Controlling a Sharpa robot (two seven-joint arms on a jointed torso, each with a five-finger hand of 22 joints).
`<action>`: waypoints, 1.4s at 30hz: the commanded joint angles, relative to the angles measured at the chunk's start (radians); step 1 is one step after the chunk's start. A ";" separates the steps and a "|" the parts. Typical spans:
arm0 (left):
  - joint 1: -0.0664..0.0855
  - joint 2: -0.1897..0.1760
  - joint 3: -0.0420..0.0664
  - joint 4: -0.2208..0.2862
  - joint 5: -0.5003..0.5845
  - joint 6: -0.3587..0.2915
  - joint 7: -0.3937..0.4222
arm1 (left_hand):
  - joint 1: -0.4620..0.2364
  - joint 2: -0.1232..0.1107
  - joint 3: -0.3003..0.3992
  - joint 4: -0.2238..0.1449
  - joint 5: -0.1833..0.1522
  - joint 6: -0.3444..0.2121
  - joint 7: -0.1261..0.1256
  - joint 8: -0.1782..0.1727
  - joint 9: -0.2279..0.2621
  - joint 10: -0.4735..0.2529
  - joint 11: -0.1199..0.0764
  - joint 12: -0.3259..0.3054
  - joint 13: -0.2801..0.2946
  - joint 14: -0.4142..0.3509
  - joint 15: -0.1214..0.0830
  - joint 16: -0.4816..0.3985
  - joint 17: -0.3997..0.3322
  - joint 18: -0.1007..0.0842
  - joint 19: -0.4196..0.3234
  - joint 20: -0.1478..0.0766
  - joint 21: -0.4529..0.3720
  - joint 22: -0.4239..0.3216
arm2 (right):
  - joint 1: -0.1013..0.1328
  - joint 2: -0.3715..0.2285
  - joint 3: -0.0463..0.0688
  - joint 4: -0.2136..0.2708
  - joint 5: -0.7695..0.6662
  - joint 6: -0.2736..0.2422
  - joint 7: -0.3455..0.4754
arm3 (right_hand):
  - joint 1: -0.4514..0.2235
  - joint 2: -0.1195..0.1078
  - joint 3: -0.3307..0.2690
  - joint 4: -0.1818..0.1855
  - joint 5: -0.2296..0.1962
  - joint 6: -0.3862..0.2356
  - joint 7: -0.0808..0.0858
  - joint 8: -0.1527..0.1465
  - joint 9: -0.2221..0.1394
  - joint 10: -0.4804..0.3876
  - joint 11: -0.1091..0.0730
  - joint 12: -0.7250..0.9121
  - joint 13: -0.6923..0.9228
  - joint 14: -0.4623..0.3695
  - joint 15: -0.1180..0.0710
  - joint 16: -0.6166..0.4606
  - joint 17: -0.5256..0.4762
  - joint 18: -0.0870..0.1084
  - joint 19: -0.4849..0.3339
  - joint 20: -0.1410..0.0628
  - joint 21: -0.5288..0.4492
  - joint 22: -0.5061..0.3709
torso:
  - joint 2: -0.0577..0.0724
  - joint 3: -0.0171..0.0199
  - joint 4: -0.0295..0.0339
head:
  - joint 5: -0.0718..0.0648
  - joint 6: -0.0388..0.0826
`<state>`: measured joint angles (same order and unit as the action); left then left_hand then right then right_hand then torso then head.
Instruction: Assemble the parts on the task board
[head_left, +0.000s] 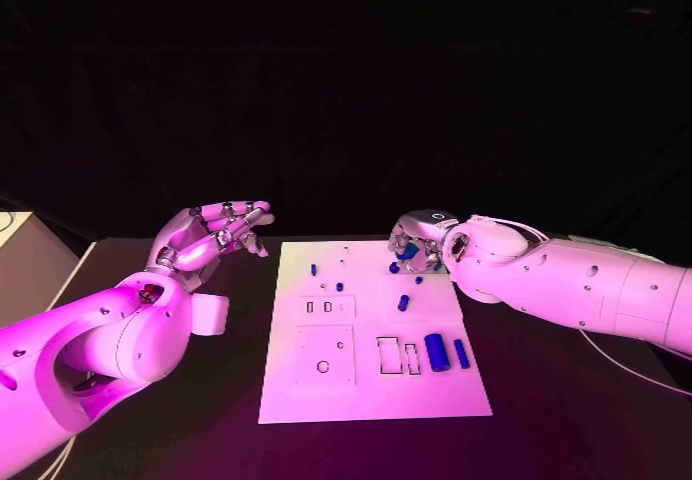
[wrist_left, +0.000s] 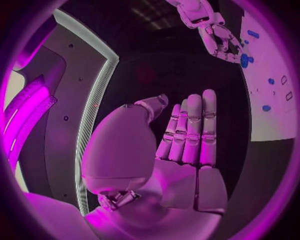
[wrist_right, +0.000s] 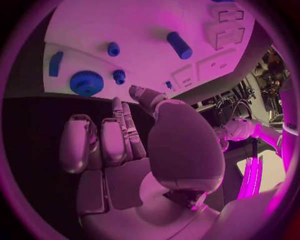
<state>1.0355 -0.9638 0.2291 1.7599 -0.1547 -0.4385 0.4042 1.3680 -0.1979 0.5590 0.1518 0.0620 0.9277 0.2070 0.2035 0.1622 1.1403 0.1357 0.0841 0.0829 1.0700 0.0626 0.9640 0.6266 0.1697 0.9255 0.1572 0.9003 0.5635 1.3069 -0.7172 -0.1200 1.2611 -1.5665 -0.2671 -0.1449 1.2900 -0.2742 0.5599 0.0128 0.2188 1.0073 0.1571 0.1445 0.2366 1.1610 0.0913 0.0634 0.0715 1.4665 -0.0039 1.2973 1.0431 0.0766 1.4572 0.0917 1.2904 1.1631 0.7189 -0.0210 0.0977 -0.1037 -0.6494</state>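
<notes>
The white task board (head_left: 372, 385) lies mid-table. My left hand (head_left: 216, 232) hangs raised off the board's far left corner, fingers slightly curled and close together, holding nothing. At the far right corner my right hand (head_left: 423, 241) hovers low over the board (wrist_right: 131, 25), two fingers curled in (wrist_right: 106, 140) with nothing in them. A large blue gear (wrist_right: 86, 82) lies just past its fingertips, a small gear (wrist_right: 119, 76) beside the thumb. A blue cylinder (head_left: 436, 352) and bar (head_left: 462, 352) lie at the near right, a short cylinder (head_left: 402, 302) mid-board (wrist_right: 179, 45).
Small blue pegs (head_left: 315, 269) (head_left: 340, 286) stand near the board's far left. Rectangular recesses (head_left: 389, 355) and square outlines (head_left: 326, 355) mark the near half. A white block (head_left: 209, 312) left of the board is part of my left arm. A pale cabinet (head_left: 29, 262) stands far left.
</notes>
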 joint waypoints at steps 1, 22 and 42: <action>0.000 0.002 0.002 0.001 -0.013 0.020 0.002 | -0.010 -0.002 0.006 -0.002 -0.001 -0.002 -0.004 0.004 0.001 -0.008 -0.001 -0.003 0.001 0.010 -0.001 0.006 0.000 0.013 -0.006 0.002 0.010 0.004 | -0.004 0.005 -0.001 -0.008 -0.042 0.035 -0.023 | -0.001 -0.007 -0.005 0.001 -0.004 -0.008 -0.002 -0.004 0.001 -0.007 0.001 -0.002 -0.001 0.025 0.006 0.006 0.002 0.000 -0.005 0.005 -0.001 0.000 | 0.009 -0.0016 0.0065 | -0.006 0.000; -0.009 0.010 0.003 -0.016 -0.015 0.027 -0.003 | -0.011 0.000 0.009 -0.004 0.000 -0.003 -0.004 0.005 0.002 -0.009 0.000 -0.002 0.001 0.008 -0.001 0.012 -0.001 0.013 -0.007 0.002 0.025 0.014 | -0.018 0.027 -0.003 -0.037 -0.063 0.039 -0.035 | 0.010 0.013 0.008 0.016 0.029 0.002 -0.004 0.004 0.014 0.018 -0.003 0.006 0.009 0.022 0.004 0.026 0.009 -0.005 0.001 0.006 0.024 0.035 | 0.026 -0.0047 0.0164 | -0.017 0.011; -0.009 0.006 0.003 -0.017 -0.015 0.028 -0.006 | -0.010 0.002 0.011 -0.005 0.000 -0.003 -0.004 0.006 0.003 -0.009 0.000 -0.002 0.001 0.007 -0.001 0.014 -0.001 0.013 -0.008 0.003 0.030 0.017 | -0.021 0.022 -0.003 -0.027 -0.079 -0.039 -0.046 | 0.062 0.068 0.079 -0.001 -0.006 0.076 -0.018 0.058 0.063 0.112 -0.025 0.014 0.036 0.019 -0.013 0.052 0.017 -0.021 0.024 -0.008 0.096 0.137 | 0.037 -0.0048 0.0197 | -0.017 0.014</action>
<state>1.0262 -0.9585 0.2308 1.7420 -0.1650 -0.4290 0.3941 1.3681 -0.1979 0.5647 0.1461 0.0620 0.9276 0.2070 0.2033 0.1638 1.1402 0.1358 0.0841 0.0835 1.0702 0.0629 0.9717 0.6262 0.1696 0.9256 0.1573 0.9273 0.5797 1.2886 -0.6937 -0.1214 1.2316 -1.6238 -0.2751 -0.1829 1.3443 -0.2197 0.6365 0.0136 0.2117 1.0770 0.1378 0.1971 0.2986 1.2510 0.0803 0.0736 0.1040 1.4664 -0.0112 1.3459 1.0589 0.0614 1.4648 0.0915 1.3803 1.2993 0.7542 -0.0261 0.1168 -0.1205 -0.6359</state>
